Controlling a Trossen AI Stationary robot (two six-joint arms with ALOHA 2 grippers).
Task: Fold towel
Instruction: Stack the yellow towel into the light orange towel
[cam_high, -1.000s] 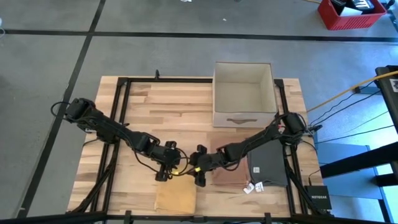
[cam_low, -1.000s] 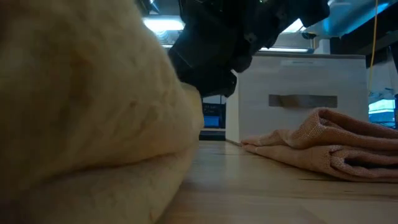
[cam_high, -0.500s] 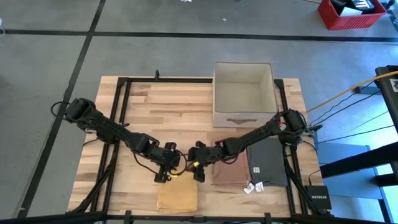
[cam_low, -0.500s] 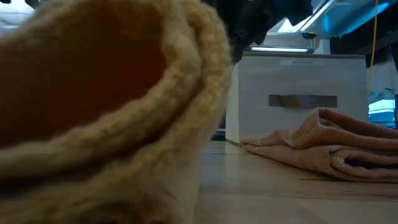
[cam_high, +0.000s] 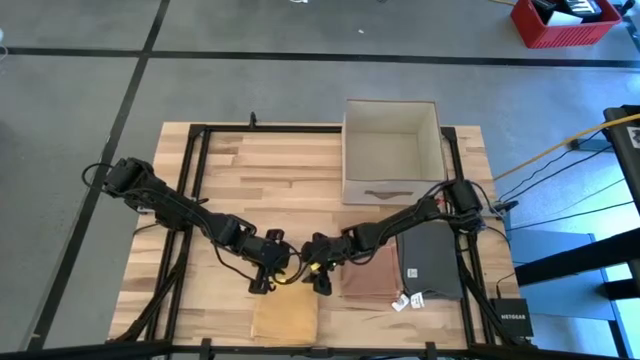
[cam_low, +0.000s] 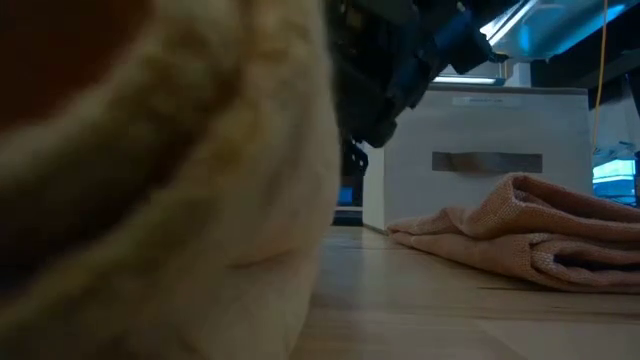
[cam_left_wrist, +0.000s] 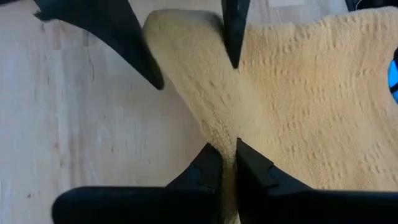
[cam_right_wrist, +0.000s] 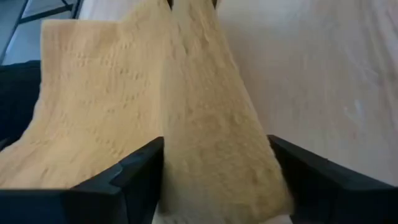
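We hold the yellow towel (cam_high: 285, 318)

Our left gripper (cam_left_wrist: 227, 163) pinches its edge; our right gripper (cam_right_wrist: 214, 167) stands spread around a fold.

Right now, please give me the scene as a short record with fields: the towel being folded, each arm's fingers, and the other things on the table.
towel in work: yellow towel, at the table's near edge, one edge lifted
left gripper: fingers shut on the yellow towel's edge
right gripper: fingers wide apart, a fold of the yellow towel between them; grip not certain
other cloth: brown towel, folded; grey towel, folded beside it
container: white box, open, nothing visible inside
surface: wooden table
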